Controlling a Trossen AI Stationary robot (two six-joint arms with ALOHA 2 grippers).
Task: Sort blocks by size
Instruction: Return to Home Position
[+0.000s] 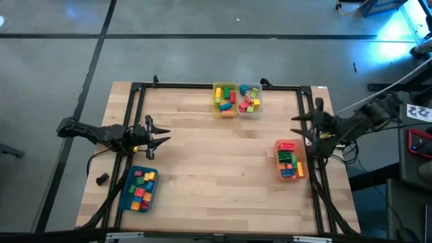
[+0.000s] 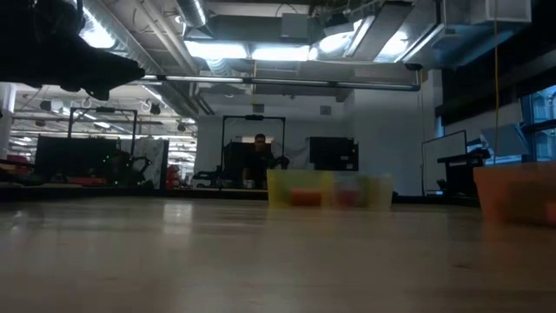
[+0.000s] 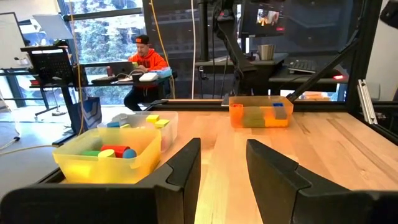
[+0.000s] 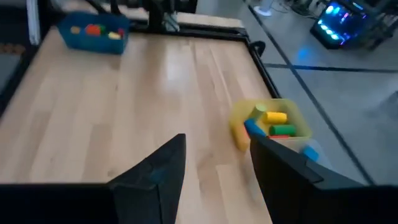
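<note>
The blocks lie sorted in four bins: a teal bin [image 1: 139,188] near the front left, a yellow bin [image 1: 225,99] and a clear bin [image 1: 249,99] at the far edge, and an orange bin [image 1: 289,160] at the right. My left gripper [image 1: 160,132] hovers open and empty at the table's left side, just beyond the teal bin's far end. My right gripper [image 1: 297,124] hovers open and empty at the right side, just beyond the orange bin. In the left wrist view my left gripper's fingers [image 3: 186,163] stand apart over bare wood.
A black frame [image 1: 216,86] runs round the wooden table. A small dark object [image 1: 102,179] lies outside the frame at the left. A person in an orange top [image 3: 146,62] sits at a desk beyond the table. Bare wood lies in the table's middle [image 1: 216,162].
</note>
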